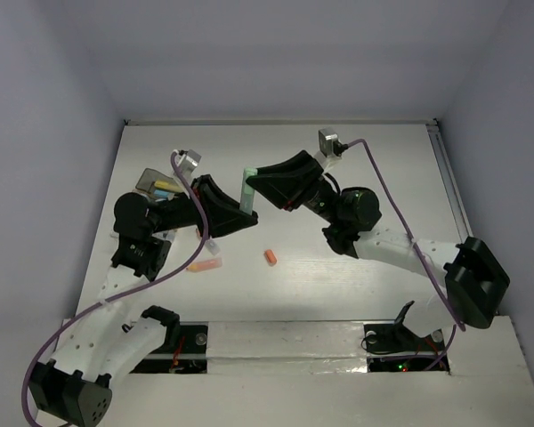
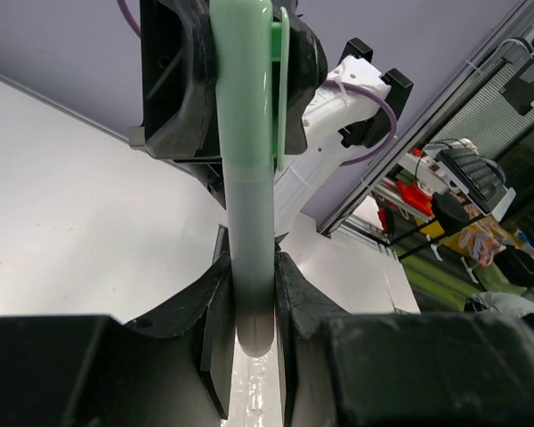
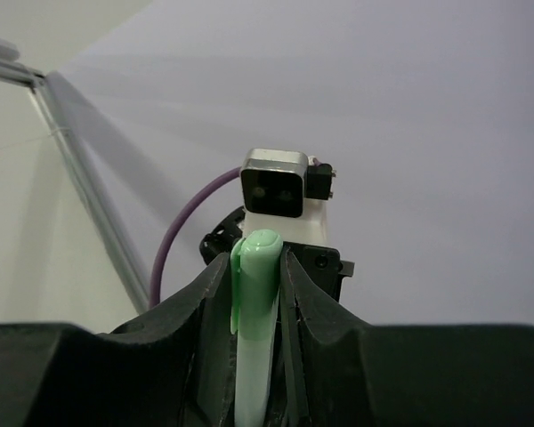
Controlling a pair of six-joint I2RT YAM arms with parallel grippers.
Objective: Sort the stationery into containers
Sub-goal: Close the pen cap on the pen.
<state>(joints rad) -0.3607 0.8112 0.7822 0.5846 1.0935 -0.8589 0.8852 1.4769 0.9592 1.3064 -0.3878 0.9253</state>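
Note:
A pale green marker (image 1: pixel 248 189) stands upright above the middle of the table, gripped at both ends. My left gripper (image 1: pixel 247 212) is shut on its lower, pale barrel (image 2: pixel 249 222), which sits between the two fingers (image 2: pixel 295 294). My right gripper (image 1: pixel 253 181) is shut on its bright green capped end (image 3: pixel 258 294). A greyish box (image 1: pixel 149 181) at the back left holds yellow and blue pieces. On the table lie a small orange piece (image 1: pixel 271 257) and a pink-orange marker (image 1: pixel 204 264).
The left arm's purple cable (image 1: pixel 180 173) loops over the greyish box. The right arm (image 1: pixel 400 249) reaches in from the right. A white wall rises behind the table's back edge (image 1: pixel 276 123).

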